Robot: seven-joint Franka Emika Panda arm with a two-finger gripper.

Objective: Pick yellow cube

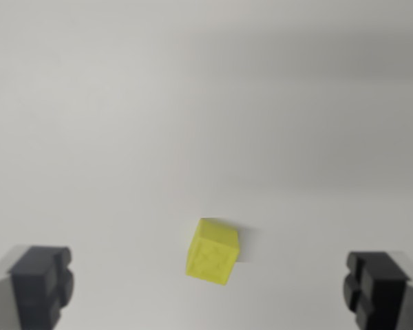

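Note:
A small yellow cube (213, 250) rests on a plain white surface, low in the wrist view and slightly right of centre, turned a little askew. My gripper (208, 289) is open, its two dark fingertips at the bottom corners of the picture: one at the wrist view's left (43, 283), the other at the wrist view's right (376, 284). The cube lies between the two fingertips, a little farther out than they are, and touches neither. Nothing is held.
The white surface (193, 103) fills the rest of the view, with a faint grey shadow band across the upper right.

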